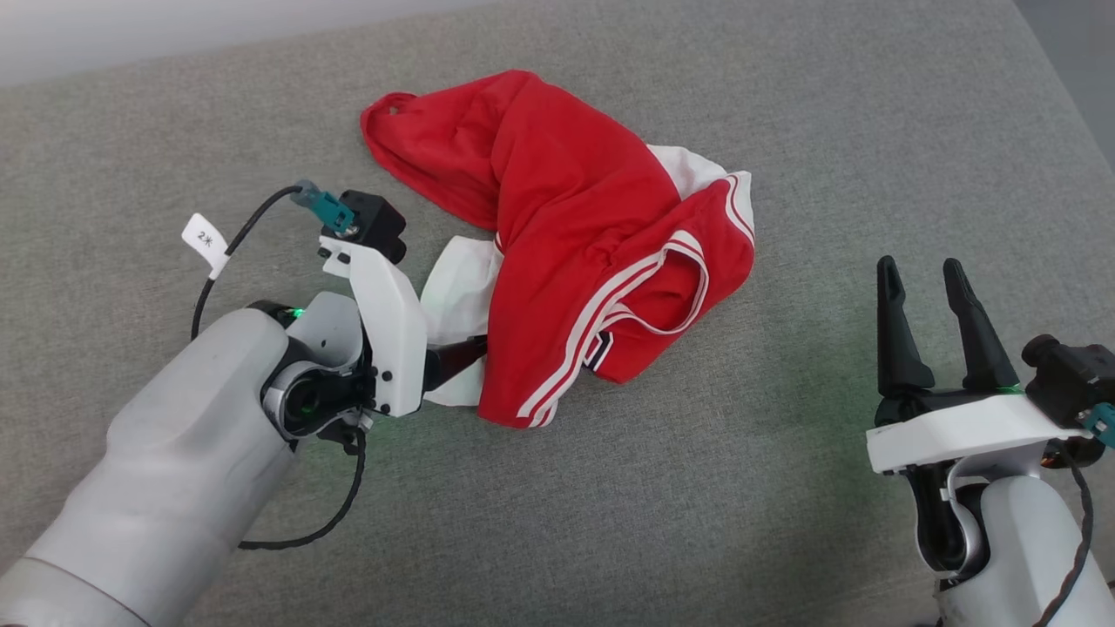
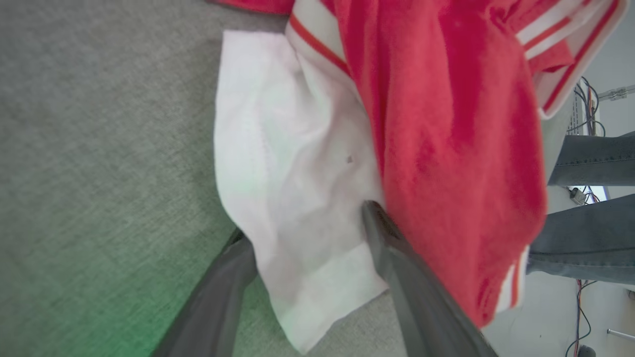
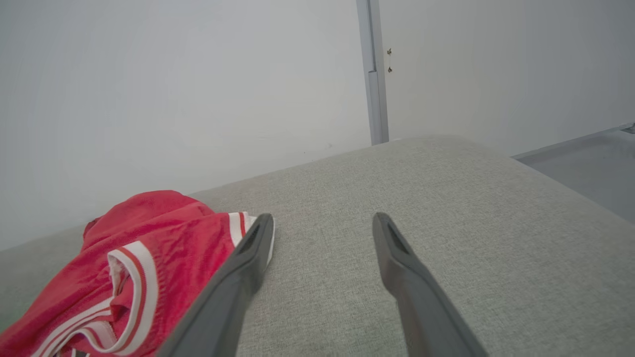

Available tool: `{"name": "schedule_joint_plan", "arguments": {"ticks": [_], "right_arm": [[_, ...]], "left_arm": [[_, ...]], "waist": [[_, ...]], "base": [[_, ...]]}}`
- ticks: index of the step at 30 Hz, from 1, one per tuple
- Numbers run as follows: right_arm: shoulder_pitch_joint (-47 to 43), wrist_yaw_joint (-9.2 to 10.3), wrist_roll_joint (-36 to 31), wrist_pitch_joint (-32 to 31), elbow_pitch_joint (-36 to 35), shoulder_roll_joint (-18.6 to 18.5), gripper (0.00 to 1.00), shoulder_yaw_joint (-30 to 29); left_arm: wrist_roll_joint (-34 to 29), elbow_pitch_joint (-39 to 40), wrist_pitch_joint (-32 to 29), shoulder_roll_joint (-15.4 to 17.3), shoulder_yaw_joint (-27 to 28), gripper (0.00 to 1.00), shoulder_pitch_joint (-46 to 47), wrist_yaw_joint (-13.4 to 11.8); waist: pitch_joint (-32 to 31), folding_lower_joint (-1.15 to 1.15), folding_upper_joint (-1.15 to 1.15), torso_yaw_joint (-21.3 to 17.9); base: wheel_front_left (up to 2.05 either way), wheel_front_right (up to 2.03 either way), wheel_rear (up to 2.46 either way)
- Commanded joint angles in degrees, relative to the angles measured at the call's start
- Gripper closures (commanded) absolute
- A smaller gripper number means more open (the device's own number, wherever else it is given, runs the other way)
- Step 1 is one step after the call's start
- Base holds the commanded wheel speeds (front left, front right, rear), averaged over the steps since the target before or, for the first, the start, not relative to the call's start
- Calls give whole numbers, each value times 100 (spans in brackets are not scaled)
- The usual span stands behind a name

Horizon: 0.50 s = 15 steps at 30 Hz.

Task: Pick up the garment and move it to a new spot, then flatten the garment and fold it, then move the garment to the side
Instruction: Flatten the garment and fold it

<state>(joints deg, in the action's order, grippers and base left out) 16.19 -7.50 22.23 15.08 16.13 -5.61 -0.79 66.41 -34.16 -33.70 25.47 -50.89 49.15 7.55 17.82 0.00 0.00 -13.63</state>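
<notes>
The left end effector (image 2: 307, 223), wide open, straddled the white sleeve (image 2: 287, 163) of the crumpled bright red jersey garment (image 1: 557, 200). It needed to close firmly. The right end effector (image 1: 919, 263) gaped empty.

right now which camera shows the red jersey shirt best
The head view shows the whole bright red jersey shirt. The left wrist view catches its white sleeve end close up; the right wrist view, one striped corner.
</notes>
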Motion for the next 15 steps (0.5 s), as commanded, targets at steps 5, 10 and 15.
{"name": "schedule_joint_plan", "arguments": {"ticks": [5,10,15], "right_arm": [[97,1,-19,11,-36,37,0,-51],[65,2,-54,11,-53,5,0,-97],[-42,2,-72,11,-41,1,0,-158]], "left_arm": [[158,-207,347,-116,-164,100,-17,-20],[284,-272,783,249,-108,100,107,-20],[410,-186,1179,773,11,100,-104,-17]], "waist": [[19,0,0,48],[-38,0,0,223],[-148,0,0,438]], "base": [[0,0,0],[0,0,0],[0,0,0]]}}
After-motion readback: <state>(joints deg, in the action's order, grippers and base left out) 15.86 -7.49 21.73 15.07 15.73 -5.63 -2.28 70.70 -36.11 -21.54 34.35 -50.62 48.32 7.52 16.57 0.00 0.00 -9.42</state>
